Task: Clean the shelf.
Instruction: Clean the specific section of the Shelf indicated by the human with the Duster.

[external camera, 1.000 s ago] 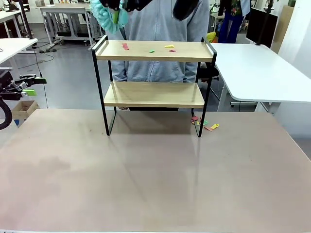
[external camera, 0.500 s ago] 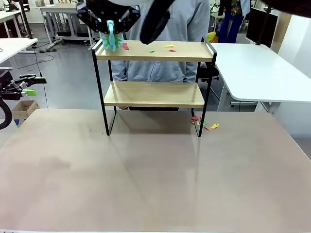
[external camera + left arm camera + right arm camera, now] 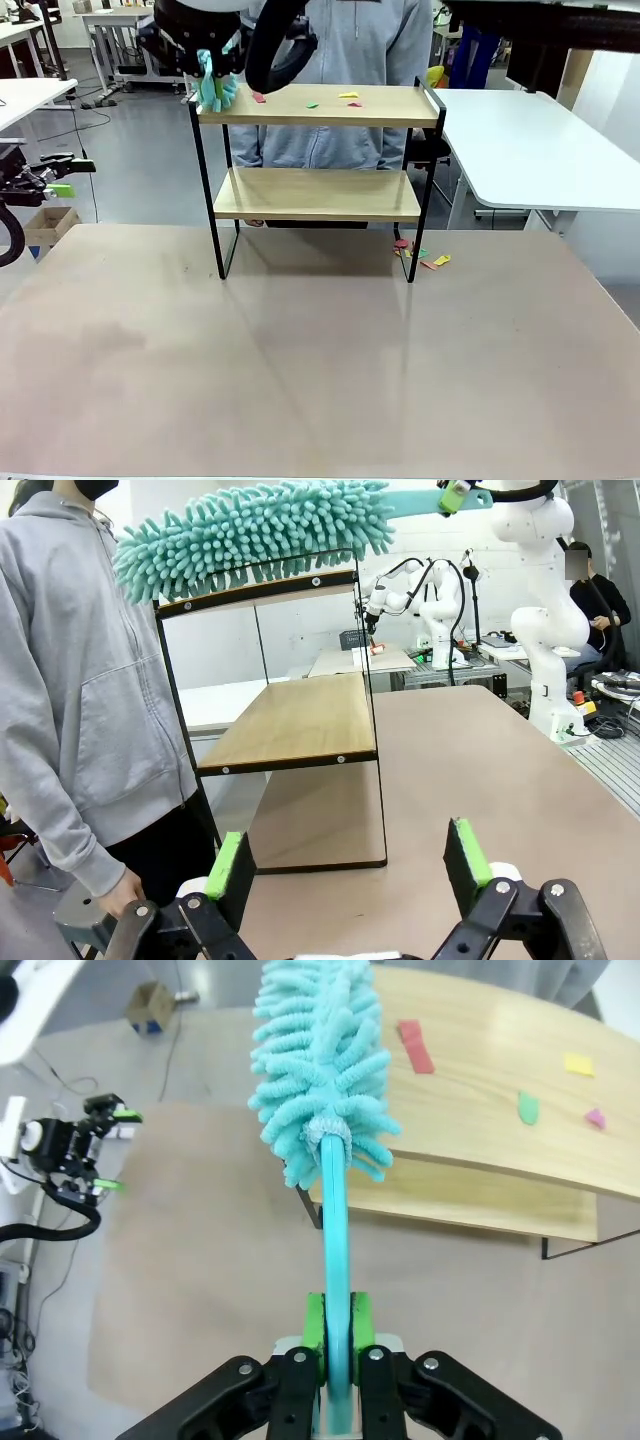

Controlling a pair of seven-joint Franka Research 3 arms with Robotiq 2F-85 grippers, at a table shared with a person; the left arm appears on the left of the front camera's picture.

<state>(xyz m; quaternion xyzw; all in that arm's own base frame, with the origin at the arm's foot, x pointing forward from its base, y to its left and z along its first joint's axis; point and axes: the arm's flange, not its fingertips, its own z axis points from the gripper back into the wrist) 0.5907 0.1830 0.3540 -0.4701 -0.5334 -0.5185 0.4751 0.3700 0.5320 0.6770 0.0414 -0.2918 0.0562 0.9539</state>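
The shelf (image 3: pixel 318 150) stands at the far side of the table, with two wooden boards in a black frame. Red (image 3: pixel 259 97), green (image 3: pixel 312 104) and yellow (image 3: pixel 348 96) paper scraps lie on its top board (image 3: pixel 480 1090). My right gripper (image 3: pixel 222 40) is shut on the handle of a teal fluffy duster (image 3: pixel 215 85). The duster head (image 3: pixel 320 1070) hangs over the left end of the top board, short of the red scrap (image 3: pixel 415 1045). My left gripper (image 3: pixel 348 865) stands open and holds nothing, off the table's left side (image 3: pixel 45 175).
A person in a grey hoodie (image 3: pixel 330 40) stands close behind the shelf. More coloured scraps (image 3: pixel 420 255) lie on the table by the shelf's right front leg. A white table (image 3: pixel 540 140) stands at the right. The brown tabletop (image 3: pixel 320 360) in front is bare.
My right arm has brought the duster down and left, from above the shelf's left corner to its left end. The scraps and my left arm have not moved.
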